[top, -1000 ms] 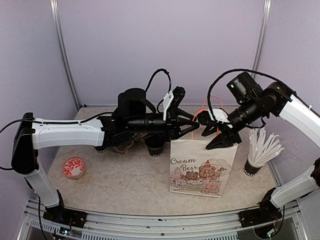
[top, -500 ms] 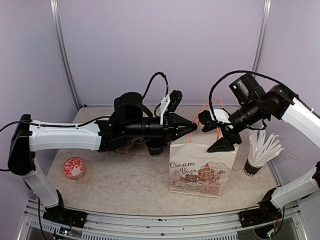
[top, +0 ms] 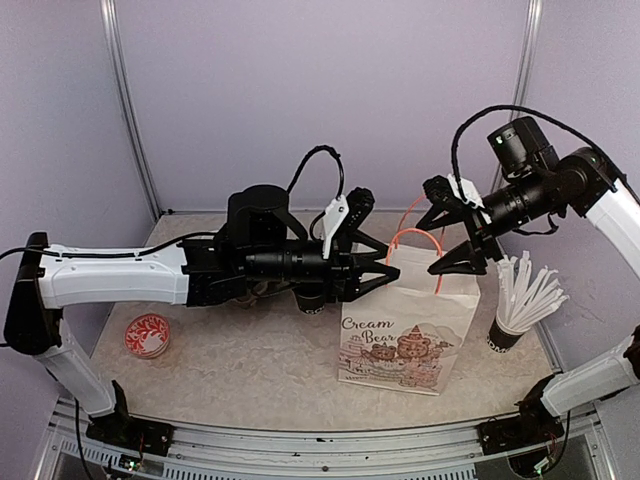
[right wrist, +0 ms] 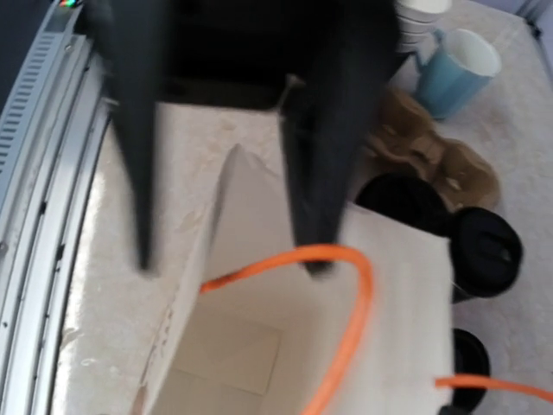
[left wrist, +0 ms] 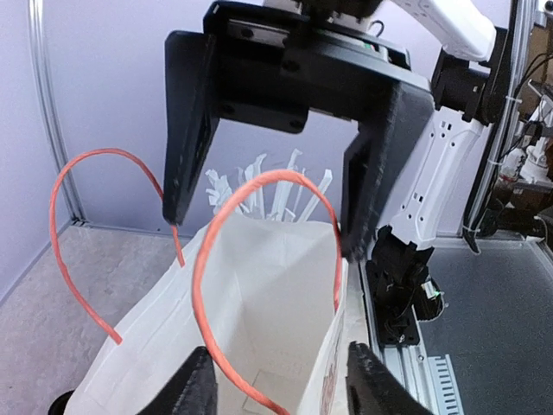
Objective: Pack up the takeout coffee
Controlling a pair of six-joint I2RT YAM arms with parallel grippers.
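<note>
**A:** Fingers, seen from above?
**B:** The left fingers (top: 385,268) and right fingers (top: 432,246) both gape, empty, at the paper bag (top: 405,335) mouth. Takeout coffee cups stand on the bench (top: 250,370) under the left arm.
**A:** Left wrist?
**B:** Both pairs are spread, with nothing gripped.
**A:** Right wrist?
**B:** Lidded cups sit just beside the bag, outside it.

Overhead view is reading bright and even, with soft light coming from above and only faint shadows falling on the table (top: 250,370). Left wrist view is holding the paper bag (left wrist: 259,294) sharp, and the background is going slightly soft. Right wrist view is smearing: the right gripper (right wrist: 229,264) and orange handle (right wrist: 354,268) are blurring.
</note>
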